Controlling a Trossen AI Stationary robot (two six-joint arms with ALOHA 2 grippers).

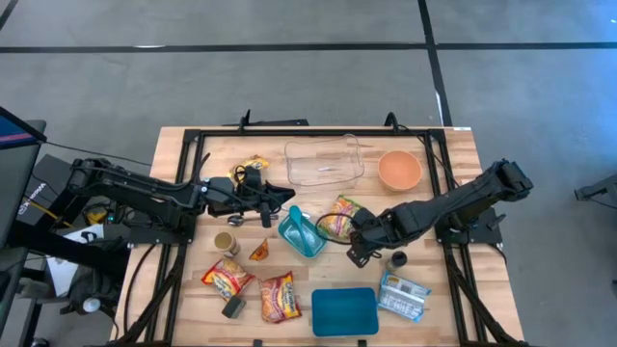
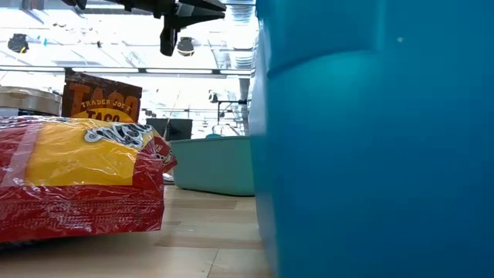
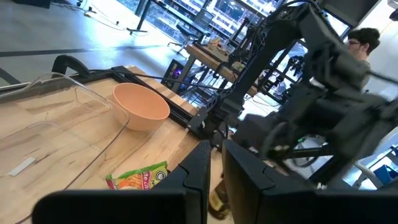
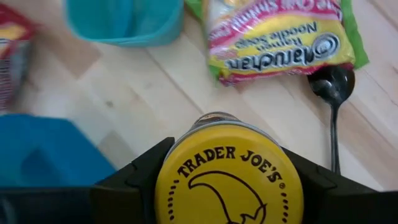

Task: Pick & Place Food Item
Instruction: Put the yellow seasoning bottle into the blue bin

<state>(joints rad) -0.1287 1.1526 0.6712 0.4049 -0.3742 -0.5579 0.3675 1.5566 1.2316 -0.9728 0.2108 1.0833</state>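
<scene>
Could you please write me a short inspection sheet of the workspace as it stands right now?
Surface: wooden table, bare in patches.
Job's things: yellow-lidded Trader Joe's jar held in the right end effector; green ramen packet lies beside it.
Clutter: clear tray, orange bowl, teal container, blue bin, red snack bags, black spoon.
Grippers: right end effector closed on the jar; left end effector shut, empty, near the teal container.
Cables: black leads at the table's left edge.
Surroundings: grey floor; a person beyond the table.
</scene>
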